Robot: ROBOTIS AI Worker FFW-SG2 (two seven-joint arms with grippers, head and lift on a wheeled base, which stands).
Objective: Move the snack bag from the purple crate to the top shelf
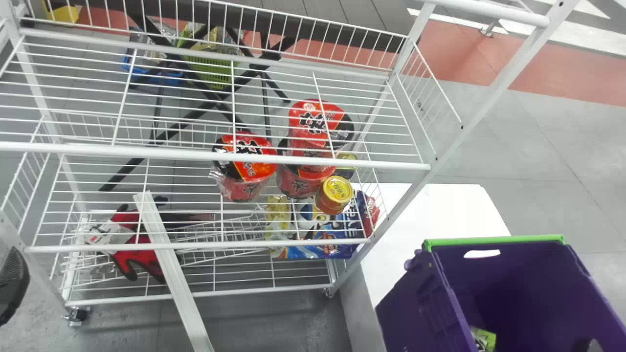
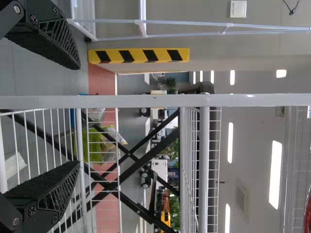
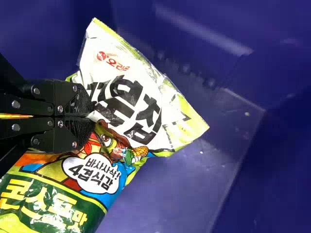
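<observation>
Fingers of the right gripper [image 3: 91,116] are closed, pinching the snack bag [image 3: 141,104] at a fold of its printed front. The fold between the fingertips is hidden by the fingers themselves. The bag lies slantwise inside the purple crate [image 1: 415,305], one end cut off by the edge of the right wrist view. In the head view, a small green part of the bag shows past the crate's near-left wall, which hides the rest. The crate, green along its far rim, is cropped at the bottom edge; its base is hidden, and beside it is a white table [image 1: 435,210].

Left gripper [image 1: 13,288]: at the left edge of the head view, mostly cut off, near the wire rack [image 1: 293,159]; its fingers are spread apart, with nothing gripped.

On the rack, red noodle cups [image 1: 244,178], a yellow-lidded can [image 1: 336,189] and a blue packet [image 1: 323,244] are crossed by shelf wires, which makes their exact tier hard to tell. Red gloves [image 1: 139,256] lie farther left, partly covered by a slanting white bar [image 1: 171,274] whose lower end is cut off.
</observation>
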